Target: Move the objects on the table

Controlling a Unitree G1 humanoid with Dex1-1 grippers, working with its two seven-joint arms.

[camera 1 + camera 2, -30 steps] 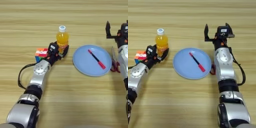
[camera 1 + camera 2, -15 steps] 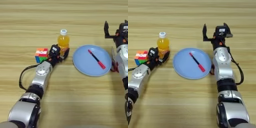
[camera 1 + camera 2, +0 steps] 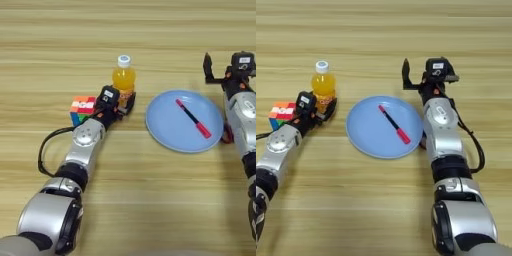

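Wooden counter [image 3: 60, 45] filled both views, its plank grain running side to side. Near its centre lay a round blue plate [image 3: 363, 135], shallow and rigid, likely light enough to skid if nudged at the rim. Diagonally across the plate rested the pen [image 3: 394, 124], black barrel toward 11 o'clock and red cap toward 5 o'clock; being slim and stiff, it would probably roll, so a pinch across the middle of the barrel looked the best hold.

At 9 o'clock from the plate stood the bottle [image 3: 123, 79], upright, white-capped and full of orange drink. It seemed the heaviest item, smooth-sided and top-heavy enough to tip, so a hold low on the body appeared safest. Just beside it, further toward 9 o'clock, sat the puzzle cube [image 3: 82, 108], hard, flat-faced and easy to clamp across opposite faces.

The left end effector [image 3: 120, 106] sat at the bottle's base, a black finger [image 3: 131, 101] beside the lower body; whether it was clenched could not be told. The right end effector [image 3: 423, 75] hovered at 1 o'clock from the plate, its fingers spread and holding nothing.
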